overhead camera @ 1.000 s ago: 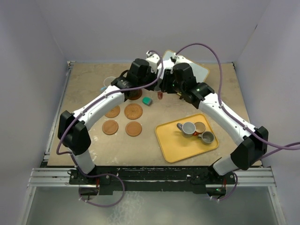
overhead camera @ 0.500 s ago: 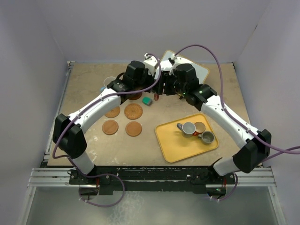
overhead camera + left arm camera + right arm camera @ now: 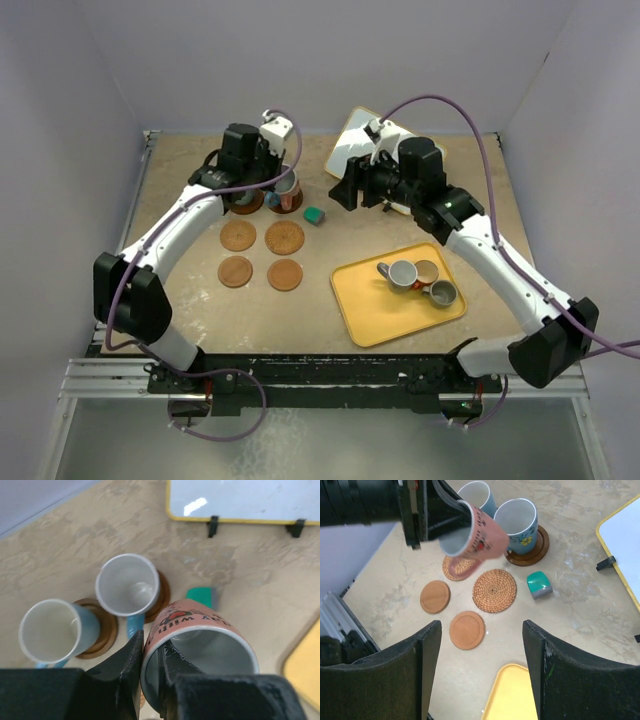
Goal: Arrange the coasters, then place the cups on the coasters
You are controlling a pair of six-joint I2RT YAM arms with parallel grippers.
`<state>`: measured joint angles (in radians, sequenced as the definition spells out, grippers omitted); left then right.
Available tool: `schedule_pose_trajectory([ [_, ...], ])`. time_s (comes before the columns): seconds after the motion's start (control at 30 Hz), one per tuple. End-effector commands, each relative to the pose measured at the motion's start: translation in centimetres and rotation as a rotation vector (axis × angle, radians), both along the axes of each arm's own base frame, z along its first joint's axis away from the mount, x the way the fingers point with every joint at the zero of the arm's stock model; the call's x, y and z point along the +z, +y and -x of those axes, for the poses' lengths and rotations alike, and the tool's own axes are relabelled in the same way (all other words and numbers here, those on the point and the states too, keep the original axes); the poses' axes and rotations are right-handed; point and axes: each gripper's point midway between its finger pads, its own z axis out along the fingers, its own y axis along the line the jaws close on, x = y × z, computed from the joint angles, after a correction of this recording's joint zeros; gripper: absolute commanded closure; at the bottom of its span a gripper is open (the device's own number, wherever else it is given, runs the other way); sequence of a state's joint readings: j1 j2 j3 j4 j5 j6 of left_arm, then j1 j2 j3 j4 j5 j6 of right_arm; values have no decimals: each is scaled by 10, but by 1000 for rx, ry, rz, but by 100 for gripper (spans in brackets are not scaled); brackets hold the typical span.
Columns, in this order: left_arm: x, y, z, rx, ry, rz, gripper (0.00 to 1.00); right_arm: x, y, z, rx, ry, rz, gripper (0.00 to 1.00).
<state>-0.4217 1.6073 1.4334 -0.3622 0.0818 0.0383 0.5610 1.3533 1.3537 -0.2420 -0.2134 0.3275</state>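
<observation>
A: Left hand, status?
B: Left hand (image 3: 148,667) is clamped on the rim of the pink mug (image 3: 200,642), with one finger inside the mouth and the other against the outer wall. The mug is tilted and lifted off the tabletop (image 3: 312,315).
A: What lies past its fingers?
B: Two light blue cups (image 3: 127,585) stand side by side just ahead of the fingertips, each on a dark coaster (image 3: 107,635). A teal block (image 3: 202,596) sits on the tabletop just beyond the held mug, to the right of those cups.
A: Other coasters?
B: Four, all bare, lying below the left hand and back toward its arm: two woven coasters (image 3: 494,590) and two smooth coasters (image 3: 467,630). In the right wrist view the mug overlaps one woven disc. Whether they touch, I cannot tell.
A: Right hand?
B: Right hand (image 3: 481,640) has its fingers spread wide with nothing between them. The left hand and mug lie ahead of it, apart.
A: Remaining cups?
B: Three are bunched together on the yellow tray (image 3: 375,305), back from the right hand beside its forearm: two grey cups (image 3: 403,272) and one orange-tan cup (image 3: 427,270).
</observation>
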Motion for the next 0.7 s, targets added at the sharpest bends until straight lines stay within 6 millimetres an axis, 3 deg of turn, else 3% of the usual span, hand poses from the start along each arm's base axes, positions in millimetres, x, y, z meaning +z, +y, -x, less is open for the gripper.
schedule_pose_trajectory([
  [0.0,27,46,0,-9,-123,-132,97,5,-13,13,157,-67,34,32],
  [0.17,12,94,6,-16,-125,-295,97,-11,-33,27,293,-58,36,31],
  [0.33,-12,123,13,-67,-56,-365,97,-34,-46,45,375,-56,114,31],
  [0.5,-39,137,12,-141,43,-340,97,-56,-53,63,438,-17,165,31],
  [0.67,-59,141,9,-227,106,-312,97,-57,-55,72,479,-27,155,30],
])
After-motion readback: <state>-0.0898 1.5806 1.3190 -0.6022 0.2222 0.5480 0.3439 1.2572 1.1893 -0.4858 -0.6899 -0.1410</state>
